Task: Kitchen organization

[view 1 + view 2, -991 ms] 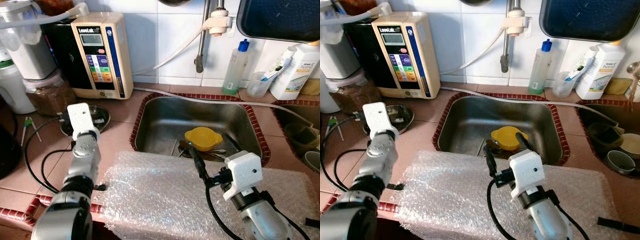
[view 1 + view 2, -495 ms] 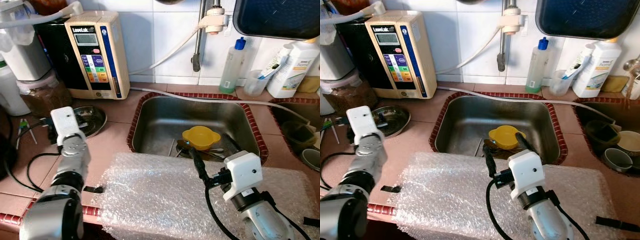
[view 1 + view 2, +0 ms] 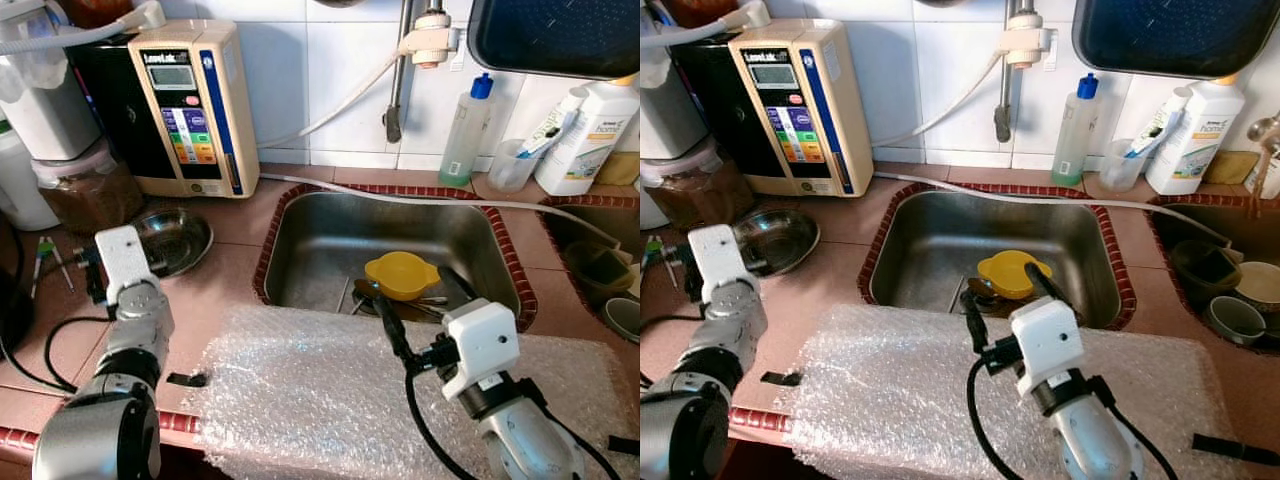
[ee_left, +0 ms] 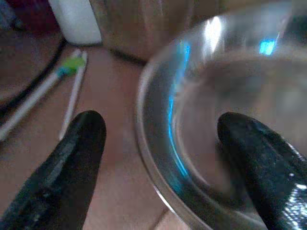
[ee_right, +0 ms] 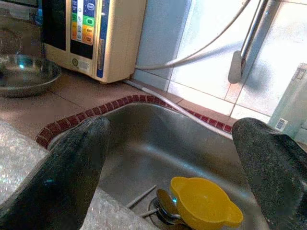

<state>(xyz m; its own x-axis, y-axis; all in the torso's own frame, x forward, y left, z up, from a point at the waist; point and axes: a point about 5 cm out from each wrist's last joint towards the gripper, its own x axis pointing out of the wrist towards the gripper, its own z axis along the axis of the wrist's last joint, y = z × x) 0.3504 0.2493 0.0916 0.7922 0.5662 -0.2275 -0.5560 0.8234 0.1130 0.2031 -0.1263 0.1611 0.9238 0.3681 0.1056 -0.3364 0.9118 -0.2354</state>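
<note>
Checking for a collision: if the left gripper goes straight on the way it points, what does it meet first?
Most likely the steel bowl: the open left gripper straddles its near rim, one finger over the inside. Depth is unclear.

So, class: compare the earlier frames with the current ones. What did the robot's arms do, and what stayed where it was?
The left gripper swung to the robot's left, away from the middle of the steel bowl on the counter; its open fingers now straddle the bowl's rim without closing. The right gripper stayed open above the sink's near edge. The yellow bowl, spoons and bubble wrap kept their places.
</note>
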